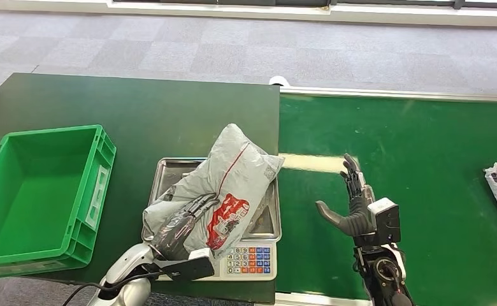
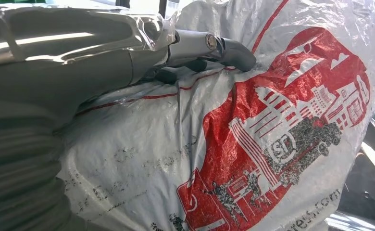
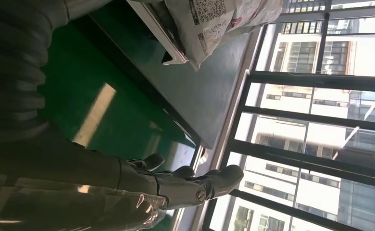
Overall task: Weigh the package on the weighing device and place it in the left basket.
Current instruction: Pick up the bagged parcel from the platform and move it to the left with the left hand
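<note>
The grey poly-mailer package is lying on the scale's steel pan, touched by the open left hand; the right hand is held empty, fingers apart. Being soft, slick and probably light, it is best gripped around its bulging middle, since loose film may slip.

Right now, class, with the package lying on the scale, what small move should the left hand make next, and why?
Probably close the left hand around the package: its fingers lie on the bag, which rests on the scale, while the green basket stands empty.
</note>
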Tool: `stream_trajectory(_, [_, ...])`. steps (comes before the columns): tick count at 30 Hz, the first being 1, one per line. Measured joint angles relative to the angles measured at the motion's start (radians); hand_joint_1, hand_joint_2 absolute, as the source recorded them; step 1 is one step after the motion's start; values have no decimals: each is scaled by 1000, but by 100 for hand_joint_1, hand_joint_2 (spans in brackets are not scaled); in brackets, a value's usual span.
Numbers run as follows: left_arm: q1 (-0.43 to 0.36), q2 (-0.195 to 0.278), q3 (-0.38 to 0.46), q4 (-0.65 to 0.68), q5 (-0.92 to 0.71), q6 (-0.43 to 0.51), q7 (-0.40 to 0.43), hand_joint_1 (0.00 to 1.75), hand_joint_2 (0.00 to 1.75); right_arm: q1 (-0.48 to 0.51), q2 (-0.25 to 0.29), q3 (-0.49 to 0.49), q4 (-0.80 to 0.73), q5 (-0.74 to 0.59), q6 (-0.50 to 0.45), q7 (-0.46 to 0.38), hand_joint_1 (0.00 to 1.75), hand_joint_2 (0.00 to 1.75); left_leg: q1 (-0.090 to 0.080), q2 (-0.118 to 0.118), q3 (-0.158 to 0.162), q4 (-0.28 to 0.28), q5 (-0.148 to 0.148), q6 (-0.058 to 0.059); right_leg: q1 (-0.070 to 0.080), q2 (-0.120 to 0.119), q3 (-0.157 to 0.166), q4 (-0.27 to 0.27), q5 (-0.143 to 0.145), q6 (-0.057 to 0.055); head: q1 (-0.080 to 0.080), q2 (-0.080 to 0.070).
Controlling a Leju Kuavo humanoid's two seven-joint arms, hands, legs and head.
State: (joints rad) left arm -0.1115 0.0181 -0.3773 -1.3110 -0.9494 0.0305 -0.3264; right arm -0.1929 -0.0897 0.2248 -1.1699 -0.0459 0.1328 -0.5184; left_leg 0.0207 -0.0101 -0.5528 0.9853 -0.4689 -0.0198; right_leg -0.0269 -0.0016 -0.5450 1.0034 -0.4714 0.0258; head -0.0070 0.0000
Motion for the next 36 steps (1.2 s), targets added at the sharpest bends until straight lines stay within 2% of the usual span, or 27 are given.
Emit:
stream_trajectory(1, [-1,0,-1,2,0,0,0,40,175,0,0,0,-1,0,0,0,0,175,0,0,1,0,0,0,0,0,1,0,0,0,0,0])
stream_trajectory(4, [-3,2,-4,3,2,1,-4,162,175,0,1,-1,-4,0,-1,0,0,175,0,0,1,0,0,0,0,0,1,0,0,0,0,0])
stream_trajectory(5, [-3,2,-5,3,4,2,-8,170,175,1,1,-3,-5,1,-1,1,0,175,0,0,2,0,0,0,0,0,1,0,0,0,0,0])
stream_trajectory(10, [-2,5,-12,4,17,58,-42,174,175,9,2,-17,-20,5,-2,6,0,175,0,0,2,0,0,0,0,0,1,0,0,0,0,0])
stream_trajectory(15, [17,4,-26,10,2,221,-76,175,175,15,2,-27,-30,3,-3,7,0,175,0,1,0,0,0,0,0,1,-1,0,1,-1,0,0])
stream_trajectory(20, [42,-3,-30,8,17,337,-97,175,175,15,-1,-29,-31,-11,-3,6,0,175,0,3,-2,0,1,0,0,2,-4,0,2,-1,0,0])
stream_trajectory(29, [43,-15,-25,0,29,401,-110,175,175,12,-3,-28,-30,-28,-3,3,0,175,0,3,-8,0,1,0,0,2,-9,0,2,-1,0,0])
stream_trajectory(36, [47,-22,-4,-18,68,578,-205,175,175,13,-3,-28,-30,-32,-5,3,0,175,0,3,-12,0,1,0,0,2,-14,0,2,-1,0,0])
